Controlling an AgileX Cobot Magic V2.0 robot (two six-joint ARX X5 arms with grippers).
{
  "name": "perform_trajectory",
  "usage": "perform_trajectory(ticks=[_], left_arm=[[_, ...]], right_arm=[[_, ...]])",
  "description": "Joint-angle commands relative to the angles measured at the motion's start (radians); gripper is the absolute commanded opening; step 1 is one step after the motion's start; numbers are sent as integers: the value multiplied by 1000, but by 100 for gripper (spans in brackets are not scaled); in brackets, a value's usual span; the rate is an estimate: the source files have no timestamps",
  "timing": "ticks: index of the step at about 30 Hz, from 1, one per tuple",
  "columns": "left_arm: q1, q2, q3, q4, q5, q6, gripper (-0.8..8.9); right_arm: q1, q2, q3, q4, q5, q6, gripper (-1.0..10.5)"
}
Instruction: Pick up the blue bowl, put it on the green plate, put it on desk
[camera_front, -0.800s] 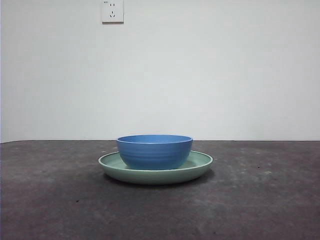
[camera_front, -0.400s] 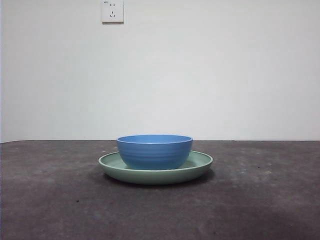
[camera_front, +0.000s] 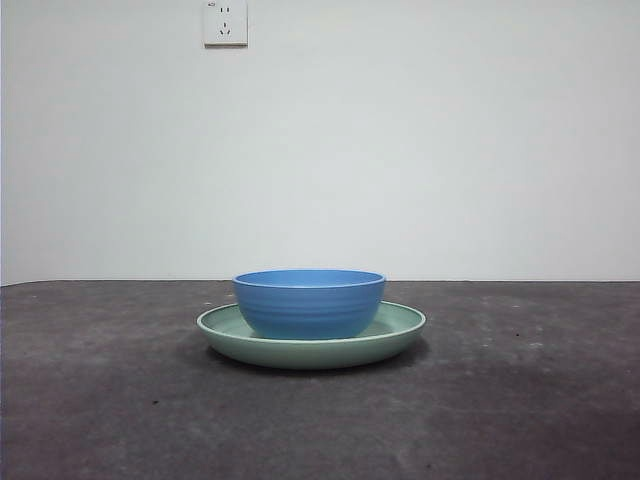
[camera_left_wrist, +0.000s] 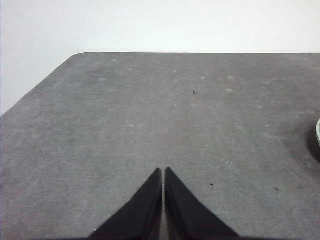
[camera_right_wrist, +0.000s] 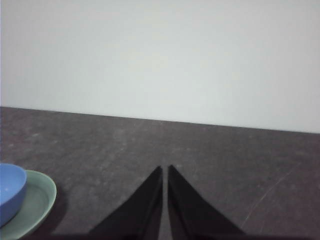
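Both arms wait clear of the dishes, and neither shows in the front view. In the left wrist view, the left gripper hangs above bare tabletop with its two black jaws pressed together to a thin seam, clenched on nothing. In the right wrist view, the right gripper is posed the same way: jaws closed tip to tip, nothing between them, pointing across the surface towards the pale wall.

The round medium-blue bowl, its outer wall faintly ridged, stands upright inside the wide, shallow pale-green round plate, roughly centred, with the plate's low rim showing all around it. The plate in turn rests flat on the dark grey-brown, matte, mottled desk, about midway across the front view.

Relative to the right gripper, the bowl and plate lie off to one side, well apart from the closed tips; only part of each shows at the edge of that wrist picture. From the left gripper, only a thin sliver of the plate's rim appears at the picture's far edge, also well apart from the jaws. A white wall socket sits high on the wall behind the desk.
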Motion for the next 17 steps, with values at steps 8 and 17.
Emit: perform_trajectory(ticks=[8, 17], left_arm=[[2, -2, -21, -6, 0, -5, 10], [2, -1, -21, -6, 0, -5, 10]], right_arm=[[1, -28, -92, 0, 4, 62, 13], [1, -28, -91, -172, 22, 66, 13]])
